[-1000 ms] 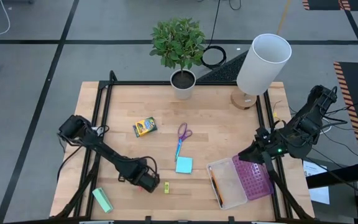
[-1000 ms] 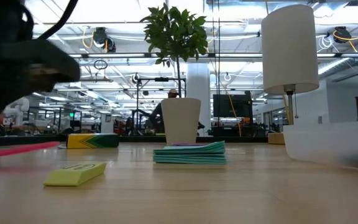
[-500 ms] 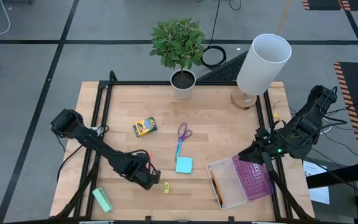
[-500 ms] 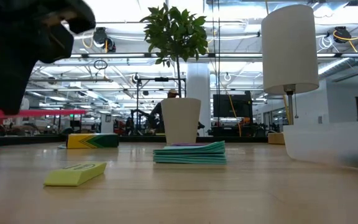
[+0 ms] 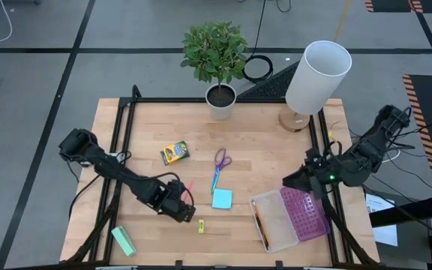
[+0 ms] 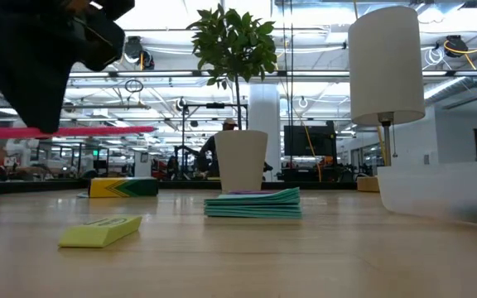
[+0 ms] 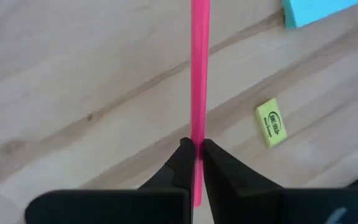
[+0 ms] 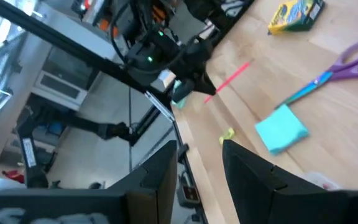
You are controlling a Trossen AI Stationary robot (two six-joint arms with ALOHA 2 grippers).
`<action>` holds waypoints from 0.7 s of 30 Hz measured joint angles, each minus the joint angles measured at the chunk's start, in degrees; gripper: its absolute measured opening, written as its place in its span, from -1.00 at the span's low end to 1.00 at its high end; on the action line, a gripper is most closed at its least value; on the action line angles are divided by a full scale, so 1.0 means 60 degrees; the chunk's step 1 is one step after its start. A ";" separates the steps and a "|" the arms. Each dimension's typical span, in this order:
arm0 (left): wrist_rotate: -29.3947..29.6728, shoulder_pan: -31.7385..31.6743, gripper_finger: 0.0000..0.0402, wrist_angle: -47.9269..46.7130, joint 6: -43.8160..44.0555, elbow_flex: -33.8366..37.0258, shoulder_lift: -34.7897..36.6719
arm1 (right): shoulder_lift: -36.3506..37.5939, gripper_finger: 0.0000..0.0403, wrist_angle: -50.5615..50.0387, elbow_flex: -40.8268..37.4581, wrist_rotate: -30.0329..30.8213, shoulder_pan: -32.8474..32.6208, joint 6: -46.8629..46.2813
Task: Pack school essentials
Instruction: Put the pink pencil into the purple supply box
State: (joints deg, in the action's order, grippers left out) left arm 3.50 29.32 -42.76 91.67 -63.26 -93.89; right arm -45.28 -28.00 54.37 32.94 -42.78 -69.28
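Note:
My left gripper [image 5: 180, 205] hangs over the table's near left part, shut on a pink-red pencil [image 6: 73, 131]. Flat on the wood lie the yellow-green crayon box [image 5: 175, 153], the purple-handled scissors [image 5: 219, 168], the light-blue sticky-note pad [image 5: 222, 199] and a tiny yellow piece [image 5: 200, 226]. An orange pencil [image 5: 259, 223] lies inside the clear case [image 5: 280, 219]. My right gripper [image 5: 291, 180] waits open at the table's right, just beyond that case. My left gripper pinches the pencil between its two fingertips [image 7: 182, 158], close to one end of the shaft [image 7: 197, 134]. The fingers come from above and lie across the pencil. Its long part reaches out ahead, level and lifted clear of the table.
A mint-green block [image 5: 124, 241] lies at the near left corner. The case's purple lid [image 5: 310, 212] lies open toward the right edge. A potted plant [image 5: 216, 56] and a white lamp [image 5: 317, 75] stand along the far edge. Bare wood shows between the pad and the case.
My left gripper has risen with the pencil and drifted a little toward the far edge. The pencil, low over the wood a second ago, is now level and well above the table.

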 joint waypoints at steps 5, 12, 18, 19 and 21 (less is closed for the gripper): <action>-0.0053 -0.0253 -0.88 0.0182 -0.1274 0.0000 0.0007 | -0.0370 -0.40 0.0701 0.0000 -0.0312 0.0478 0.0251; -0.0183 -0.0746 -0.88 0.0397 -0.3302 0.0000 0.0148 | -0.1491 -0.40 0.1817 0.0000 -0.1384 0.1167 0.0272; -0.0211 -0.1260 -0.88 0.0619 -0.5246 0.0000 0.0684 | -0.2612 -0.40 0.3047 0.0085 -0.2160 0.1766 0.0382; -0.0212 -0.1360 -0.88 0.0616 -0.5577 0.0000 0.0792 | -0.2792 -0.40 0.3248 0.0155 -0.2262 0.1875 0.0456; -0.0217 -0.1542 -0.88 0.0604 -0.6212 0.0000 0.1032 | -0.3124 -0.40 0.3355 0.0410 -0.2321 0.2066 0.0737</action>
State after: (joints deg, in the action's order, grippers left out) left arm 2.20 20.07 -39.13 54.39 -63.26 -87.70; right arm -64.03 -7.87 56.83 19.02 -30.39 -64.86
